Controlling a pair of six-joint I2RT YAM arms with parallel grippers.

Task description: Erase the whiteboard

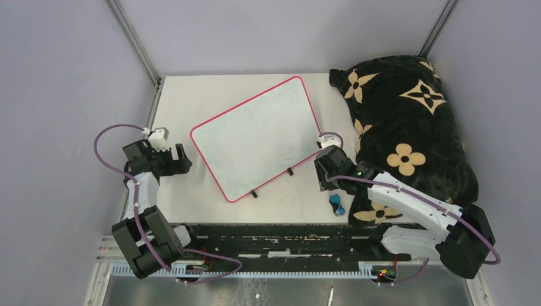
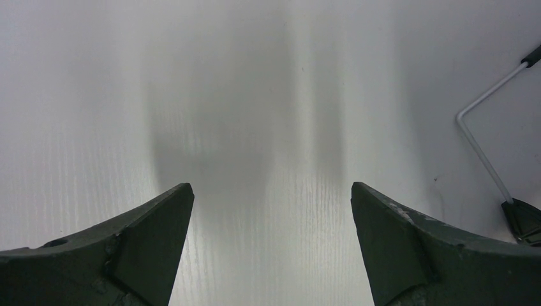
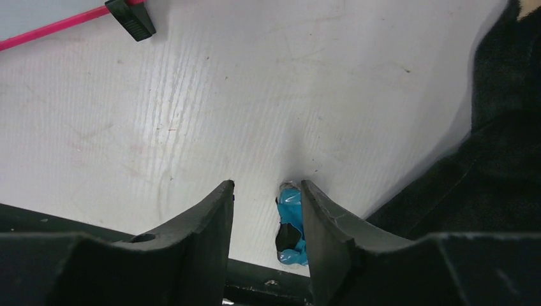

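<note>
Whiteboard (image 1: 255,137) lies flat on the table (image 1: 185,102), near the middle, turned at an angle so one short end points toward the far right. White face, rounded corners, thin red border all round; two small black clips (image 1: 289,172) sit on the near long edge. The surface is mostly clean, with faint grey smears toward the right end, too dim to read as writing. The right wrist view catches a strip of the red edge (image 3: 51,29) and one clip (image 3: 131,18) at upper left. Left gripper (image 1: 172,159) is just off the board's left corner, apart from it; its jaws are spread wide over bare tabletop with nothing between them (image 2: 271,191). Right gripper (image 1: 325,172) is by the board's near right corner; its jaws are parted (image 3: 266,185), gripping nothing. A small blue-and-black object (image 3: 290,223) lies on the table beneath it, partly hidden by one finger. A black flower-print cushion (image 1: 408,127) fills the right side.
</note>
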